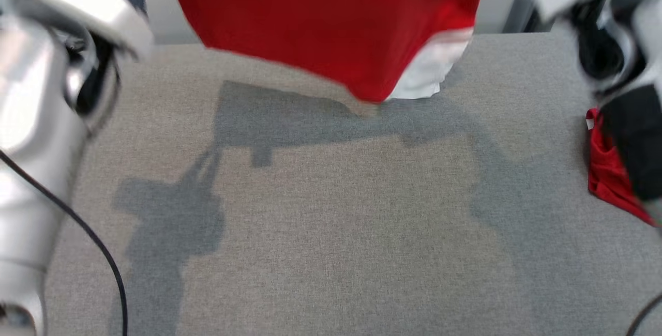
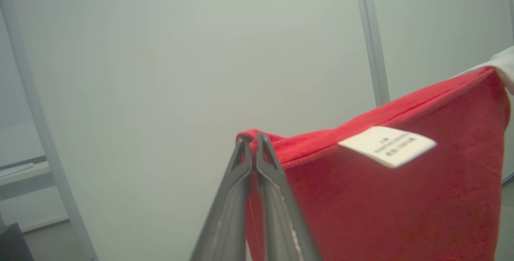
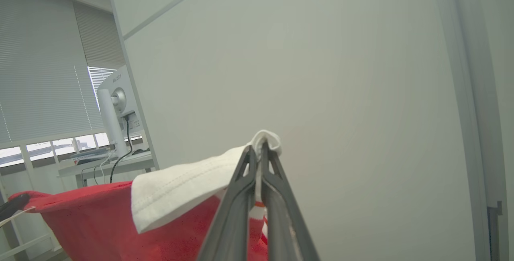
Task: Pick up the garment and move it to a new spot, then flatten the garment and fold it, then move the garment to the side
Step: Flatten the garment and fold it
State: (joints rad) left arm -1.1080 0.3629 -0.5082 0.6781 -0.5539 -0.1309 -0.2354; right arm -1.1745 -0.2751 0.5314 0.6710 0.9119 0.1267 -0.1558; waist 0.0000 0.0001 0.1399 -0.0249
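The garment [image 1: 331, 20] is red with a white band and hangs in the air over the far part of the grey table [image 1: 331, 222]; its lowest tip dangles just above the cloth surface. In the left wrist view my left gripper [image 2: 252, 138] is shut on a red corner of the garment [image 2: 385, 204], near a white care label [image 2: 387, 145]. In the right wrist view my right gripper [image 3: 259, 146] is shut on the white hem [image 3: 188, 190], with red fabric [image 3: 92, 221] stretching away to the left. Both corners are held high and the cloth is spread between them.
A second red cloth [image 1: 607, 176] lies bunched at the table's right edge, partly behind my right arm [image 1: 620, 51]. My left forearm [image 1: 41, 108] and a black cable [image 1: 98, 253] stand at the left. Pale walls lie beyond, with a monitor [image 3: 118, 100] on a desk.
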